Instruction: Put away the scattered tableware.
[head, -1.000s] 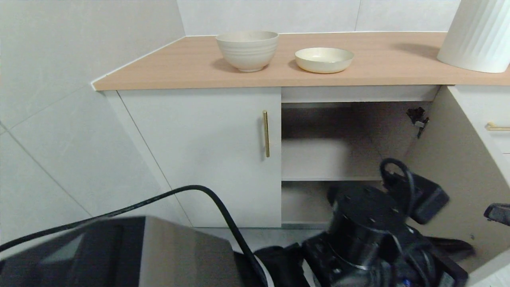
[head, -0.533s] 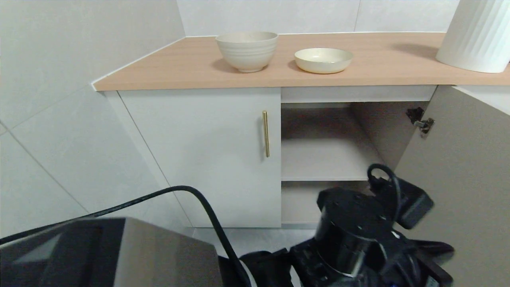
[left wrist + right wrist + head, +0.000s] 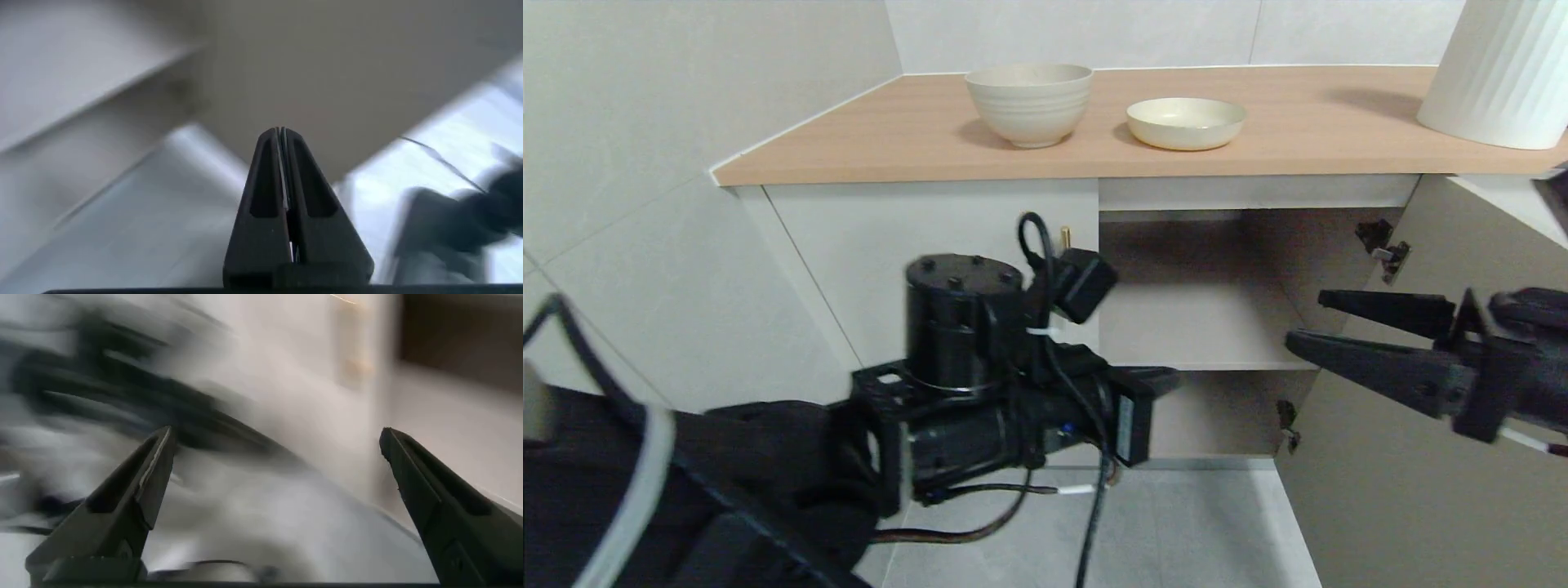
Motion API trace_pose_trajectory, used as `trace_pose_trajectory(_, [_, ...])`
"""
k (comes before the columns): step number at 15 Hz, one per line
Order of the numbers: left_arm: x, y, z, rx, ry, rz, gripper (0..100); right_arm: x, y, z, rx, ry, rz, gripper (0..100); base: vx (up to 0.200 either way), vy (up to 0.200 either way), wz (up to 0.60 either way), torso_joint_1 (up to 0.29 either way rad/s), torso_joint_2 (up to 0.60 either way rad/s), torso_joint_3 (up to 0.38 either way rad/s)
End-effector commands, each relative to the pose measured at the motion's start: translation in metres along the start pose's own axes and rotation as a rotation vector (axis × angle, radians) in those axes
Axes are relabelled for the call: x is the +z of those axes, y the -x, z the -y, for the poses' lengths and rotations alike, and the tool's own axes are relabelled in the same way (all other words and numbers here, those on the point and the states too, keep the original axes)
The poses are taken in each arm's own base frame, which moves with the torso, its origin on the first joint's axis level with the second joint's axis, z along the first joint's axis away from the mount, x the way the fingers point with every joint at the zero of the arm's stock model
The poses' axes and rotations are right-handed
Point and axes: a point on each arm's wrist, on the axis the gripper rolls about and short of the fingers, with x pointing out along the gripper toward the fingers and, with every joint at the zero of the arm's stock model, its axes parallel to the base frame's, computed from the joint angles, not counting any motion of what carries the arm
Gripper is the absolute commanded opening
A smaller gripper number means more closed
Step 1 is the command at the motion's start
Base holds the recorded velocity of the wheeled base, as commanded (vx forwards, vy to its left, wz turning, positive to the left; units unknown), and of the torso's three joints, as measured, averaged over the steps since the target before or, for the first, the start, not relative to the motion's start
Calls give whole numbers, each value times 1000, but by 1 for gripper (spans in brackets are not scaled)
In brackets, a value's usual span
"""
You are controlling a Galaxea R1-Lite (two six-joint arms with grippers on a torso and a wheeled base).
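Observation:
A deep ribbed cream bowl [image 3: 1029, 102] and a shallow cream dish [image 3: 1186, 122] stand side by side on the wooden countertop [image 3: 890, 139]. Below them the cabinet's right compartment is open, showing a bare shelf [image 3: 1192, 327]. My left arm [image 3: 964, 392] hangs in front of the closed left cabinet door, well below the bowl. The left gripper [image 3: 282, 135] is shut with nothing in it. My right gripper [image 3: 1305, 320] [image 3: 278, 434] is open and empty. It points left in front of the open compartment, at shelf height.
The open cabinet door [image 3: 1405, 490] stands out at the right, beside my right gripper. A tall white ribbed container [image 3: 1503, 73] sits on the counter's right end. A tiled wall closes in the left side. A gold handle [image 3: 1065, 237] peeks from behind the left arm.
The arm that was low at the right has swung up and left, in front of the closed door. The right gripper has come into view at the right. The open door has swung.

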Motion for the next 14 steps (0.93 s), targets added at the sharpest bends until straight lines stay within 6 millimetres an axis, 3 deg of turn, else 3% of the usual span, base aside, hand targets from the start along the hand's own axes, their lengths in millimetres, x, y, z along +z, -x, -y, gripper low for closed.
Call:
trace_pose_trajectory(1, [35, 102, -13, 241, 18, 74, 0, -14, -50, 21, -114, -1, -95, 100, 0, 0, 0, 0, 0, 0])
trace_pose_trajectory(6, [26, 203, -20, 434, 48, 200, 0, -2, -49, 20, -178, 5, -92, 100, 0, 0, 0, 0, 0, 0])
trace_pose_trajectory(8, [30, 219, -24, 451, 55, 226, 0, 11, -45, 16, -174, -1, -93, 100, 0, 0, 0, 0, 0, 0])
trace_pose_trajectory(9, [29, 221, -22, 443, 53, 228, 100, 11, -41, 15, -177, -8, -107, 100, 0, 0, 0, 0, 0, 0])
trace_pose_trajectory(14, [38, 217, -21, 384, 43, 228, 100, 18, -29, 10, -178, -1, -80, 100, 0, 0, 0, 0, 0, 0])
